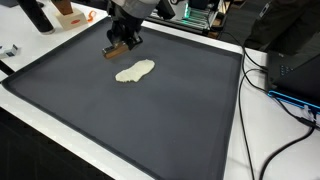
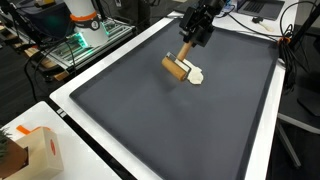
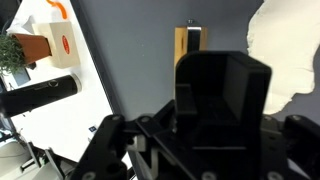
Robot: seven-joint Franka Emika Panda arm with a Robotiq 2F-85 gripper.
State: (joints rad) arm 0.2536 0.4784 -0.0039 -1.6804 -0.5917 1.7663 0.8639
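- Wrist view: wooden block [image 3: 190, 48] just beside the white lump [image 3: 285, 45] on the dark mat [image 3: 130, 70]
- Gripper [image 2: 189, 45] clenched on its top end; the tilted hold may let it slip or drag the lump

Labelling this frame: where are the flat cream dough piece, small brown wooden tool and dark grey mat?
Cream dough piece [image 1: 135, 71], exterior view, middle.
Wooden tool [image 2: 174, 68], exterior view, visible end.
Grey mat [image 1: 150, 120], exterior view, bare centre.
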